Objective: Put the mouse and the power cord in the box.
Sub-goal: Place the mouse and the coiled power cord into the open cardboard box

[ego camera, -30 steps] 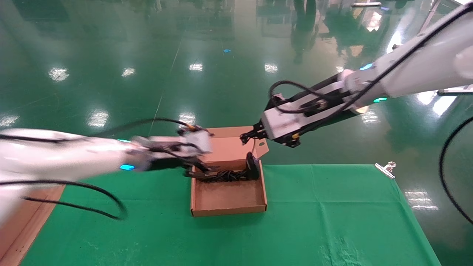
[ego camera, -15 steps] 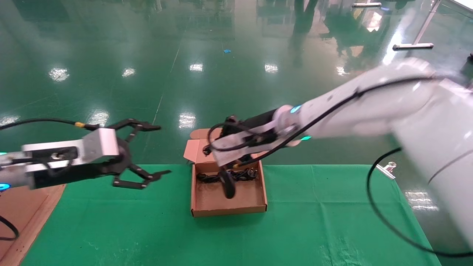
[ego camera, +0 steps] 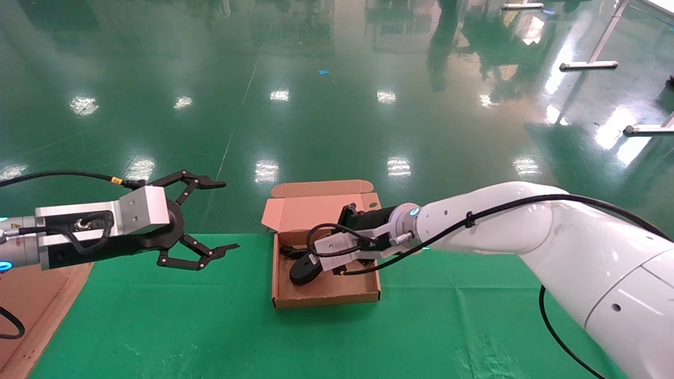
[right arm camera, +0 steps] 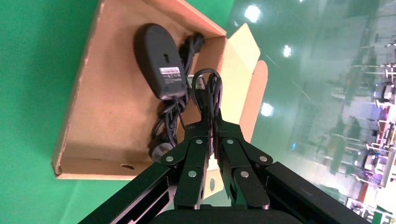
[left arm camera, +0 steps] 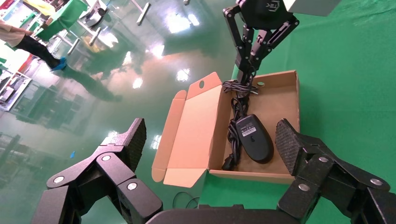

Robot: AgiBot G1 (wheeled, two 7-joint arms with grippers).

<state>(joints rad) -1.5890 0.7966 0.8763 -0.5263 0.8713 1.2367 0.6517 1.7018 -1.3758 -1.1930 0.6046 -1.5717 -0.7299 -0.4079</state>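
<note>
The small black oval mouse (right arm camera: 161, 56) lies upside down on the floor of the shallow brown cardboard box (ego camera: 326, 295), a little way past the tips of the right gripper (right arm camera: 211, 122). That gripper's jaws are pressed together, pinching a loop of thin black cable. The thick black bundled power cord (left arm camera: 234, 135) lies in the box too, along the back wall by the open lid, touching the mouse. The box sits on the green cloth surface (ego camera: 158, 326). The left gripper (ego camera: 213, 216) hangs well to the left of the box with its jaws spread wide and nothing in them. The head view and both wrist views show the white label on the mouse's underside.
</note>
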